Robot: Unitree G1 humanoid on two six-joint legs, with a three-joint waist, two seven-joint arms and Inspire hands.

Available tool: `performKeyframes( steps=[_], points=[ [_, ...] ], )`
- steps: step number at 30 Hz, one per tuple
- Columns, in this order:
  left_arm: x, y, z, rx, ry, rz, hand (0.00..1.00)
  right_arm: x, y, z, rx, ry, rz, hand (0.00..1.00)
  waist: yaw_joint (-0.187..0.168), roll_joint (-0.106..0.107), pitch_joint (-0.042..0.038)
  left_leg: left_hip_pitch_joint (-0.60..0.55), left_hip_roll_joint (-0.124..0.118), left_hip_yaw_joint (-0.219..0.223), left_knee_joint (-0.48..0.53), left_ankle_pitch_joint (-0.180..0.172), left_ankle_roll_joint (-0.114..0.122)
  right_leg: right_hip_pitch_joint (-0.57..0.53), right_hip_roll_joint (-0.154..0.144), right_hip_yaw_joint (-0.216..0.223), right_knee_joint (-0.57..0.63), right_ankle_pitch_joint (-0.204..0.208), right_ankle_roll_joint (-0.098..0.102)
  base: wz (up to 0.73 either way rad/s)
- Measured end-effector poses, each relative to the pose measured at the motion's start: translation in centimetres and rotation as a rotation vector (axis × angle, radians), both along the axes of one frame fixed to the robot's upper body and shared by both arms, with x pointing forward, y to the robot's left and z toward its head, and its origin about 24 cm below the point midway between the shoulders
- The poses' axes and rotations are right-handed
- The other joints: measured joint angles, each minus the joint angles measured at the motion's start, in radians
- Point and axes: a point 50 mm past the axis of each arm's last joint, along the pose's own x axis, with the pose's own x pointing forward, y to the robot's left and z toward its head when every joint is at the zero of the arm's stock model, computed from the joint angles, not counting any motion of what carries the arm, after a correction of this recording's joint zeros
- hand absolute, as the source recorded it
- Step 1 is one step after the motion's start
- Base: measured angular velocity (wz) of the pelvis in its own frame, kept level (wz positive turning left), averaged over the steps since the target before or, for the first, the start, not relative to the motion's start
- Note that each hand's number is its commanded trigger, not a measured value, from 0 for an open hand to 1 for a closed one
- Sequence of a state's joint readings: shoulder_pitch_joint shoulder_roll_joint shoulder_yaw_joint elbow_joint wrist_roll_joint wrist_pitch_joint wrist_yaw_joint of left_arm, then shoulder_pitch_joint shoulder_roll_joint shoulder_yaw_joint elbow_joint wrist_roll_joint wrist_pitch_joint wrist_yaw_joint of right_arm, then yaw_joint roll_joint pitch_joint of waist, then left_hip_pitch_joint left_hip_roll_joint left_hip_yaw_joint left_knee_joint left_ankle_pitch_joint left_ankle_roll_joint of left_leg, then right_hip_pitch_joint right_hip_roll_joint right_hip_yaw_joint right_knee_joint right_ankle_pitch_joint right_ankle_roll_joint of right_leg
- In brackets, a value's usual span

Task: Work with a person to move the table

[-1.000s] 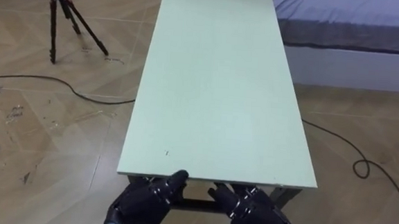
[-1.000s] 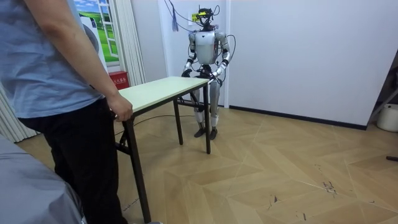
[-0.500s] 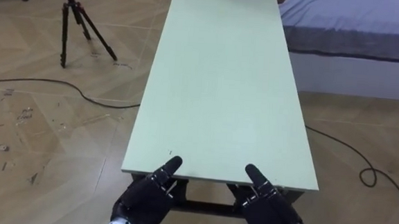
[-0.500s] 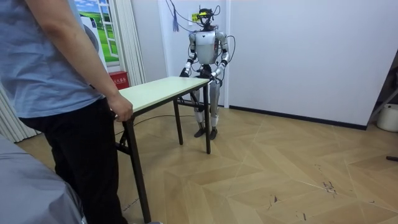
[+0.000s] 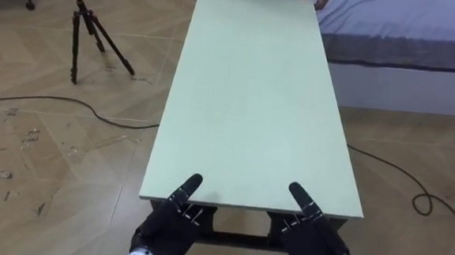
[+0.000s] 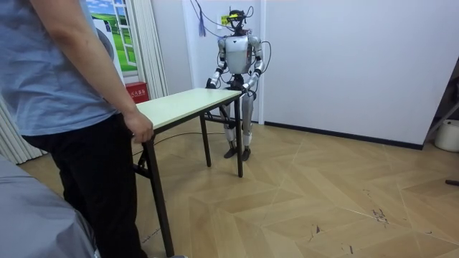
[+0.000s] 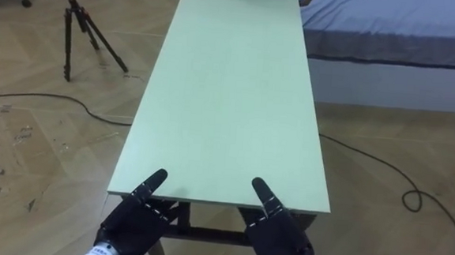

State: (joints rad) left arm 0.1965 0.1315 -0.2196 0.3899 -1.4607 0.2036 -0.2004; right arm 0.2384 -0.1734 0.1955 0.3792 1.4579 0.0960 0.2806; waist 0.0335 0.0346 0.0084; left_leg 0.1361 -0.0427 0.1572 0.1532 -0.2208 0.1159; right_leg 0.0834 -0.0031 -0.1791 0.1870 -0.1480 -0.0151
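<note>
The long pale green surface (image 5: 252,105) stands on the wood floor (image 5: 44,156), between the robot and a person (image 6: 64,107). The robot stands at the near short edge. Its left hand (image 5: 168,225) is at the near left corner and its right hand (image 5: 312,239) is at the near right corner. A bit of each hand sticks up over the top and the rest is tucked under the edge, so I cannot tell if either hand holds tight. The person's hand (image 6: 138,126) grips the far short edge.

The top looks hard and stiff, so it should not bend. It looks smooth, so a hand could slip. With its dark legs it is likely a bit heavy. It is long, so both ends should rise together. The short edges near the corners seem the best places to hold. A bed (image 5: 407,43) is near the far right corner. A tripod (image 5: 83,24) stands off the left long edge.
</note>
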Motion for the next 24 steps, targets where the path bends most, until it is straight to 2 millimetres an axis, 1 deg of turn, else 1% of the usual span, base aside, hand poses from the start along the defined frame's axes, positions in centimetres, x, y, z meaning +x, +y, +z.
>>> performKeyframes(
  steps=[5, 9, 11, 17, 24],
  points=[
    [0.00, -0.15, -0.07, 0.004, 0.021, 0.005, 0.00, 0.24, -0.01, -0.02, 0.024, 0.034, -0.063, 0.00, 0.001, 0.002, 0.0000, 0.008, 0.000, 0.000, -0.001, 0.000, 0.000, 0.004, 0.001, 0.000, -0.001, 0.000, 0.000, 0.00],
    [0.08, -0.24, -0.09, 0.008, 0.032, 0.005, 0.00, 0.32, 0.04, 0.00, 0.022, 0.051, -0.073, 0.00, 0.000, 0.003, 0.0003, 0.009, 0.000, -0.002, -0.001, 0.000, 0.000, 0.006, 0.000, -0.001, -0.001, 0.000, 0.000, 0.00],
    [0.10, -0.33, -0.09, 0.004, 0.034, 0.009, 0.00, 0.32, 0.04, -0.01, 0.020, 0.052, -0.077, 0.00, 0.000, 0.004, 0.0010, 0.009, 0.000, -0.003, -0.001, 0.000, 0.000, 0.006, 0.000, -0.002, -0.001, 0.000, 0.000, 0.00],
    [0.23, -0.55, -0.10, -0.003, 0.049, 0.031, 0.00, 0.39, 0.14, -0.03, 0.049, 0.061, -0.116, 0.00, -0.003, 0.013, 0.0078, 0.008, 0.000, -0.003, -0.003, 0.000, -0.001, 0.009, 0.001, -0.001, -0.001, 0.000, 0.000, 0.00],
    [0.23, -0.60, -0.14, 0.000, 0.059, 0.037, 0.00, 0.43, 0.30, -0.03, 0.056, 0.058, -0.130, 0.00, -0.007, 0.013, 0.0079, 0.007, 0.000, -0.005, -0.003, 0.000, -0.001, 0.009, 0.001, -0.002, -0.001, 0.000, 0.000, 0.00]
  ],
)
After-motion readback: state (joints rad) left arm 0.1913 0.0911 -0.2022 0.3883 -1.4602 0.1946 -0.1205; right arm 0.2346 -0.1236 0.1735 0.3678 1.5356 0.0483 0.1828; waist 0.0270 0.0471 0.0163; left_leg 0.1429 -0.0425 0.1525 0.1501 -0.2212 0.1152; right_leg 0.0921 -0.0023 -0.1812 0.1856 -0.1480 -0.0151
